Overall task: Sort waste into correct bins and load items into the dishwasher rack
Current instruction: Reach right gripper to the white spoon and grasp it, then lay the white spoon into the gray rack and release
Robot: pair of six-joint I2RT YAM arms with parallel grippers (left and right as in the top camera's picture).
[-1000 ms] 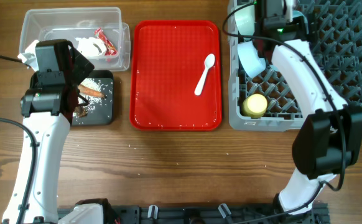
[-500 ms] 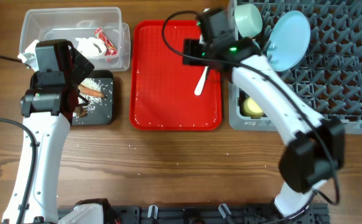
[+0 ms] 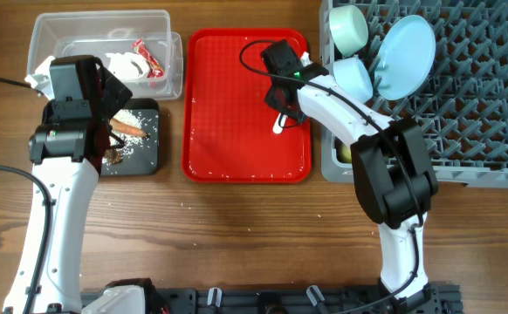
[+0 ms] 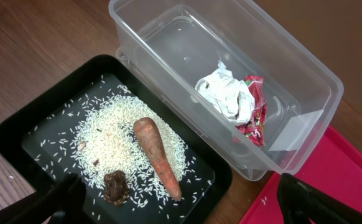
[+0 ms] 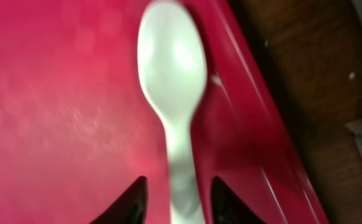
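**Item under handling:** The white plastic spoon [image 5: 171,59] is lying flat on the red tray [image 3: 228,105], close to the tray's right rim. Its bowl is pointing away from the wrist camera. In the overhead view only the handle end is showing below the arm.

**Right arm:** The right gripper [image 5: 180,196] is hanging over the spoon with its jaws apart. One finger is sitting on each side of the handle, and tray surface is showing in both gaps. Nothing is being gripped yet.

**Left arm:** The left gripper [image 4: 180,199] is hovering over the black tray [image 4: 19,124] and the clear tub [image 4: 293,62]. Its jaws are wide apart and empty.

**Handling assessment:**
- The spoon is judged to be very light, thin, fairly stiff and smooth-skinned.
- It is likely to skid or pivot if pinched off-centre.
- It is lying low on the tray, so the fingertips will probably need to come almost to the tray surface.
- The best hold is judged to be across the narrow handle just behind the bowl, where the fingers are now straddling it.
- A light squeeze should do.
- The dishwasher rack [image 3: 463,113] is standing just beside the tray's right edge.
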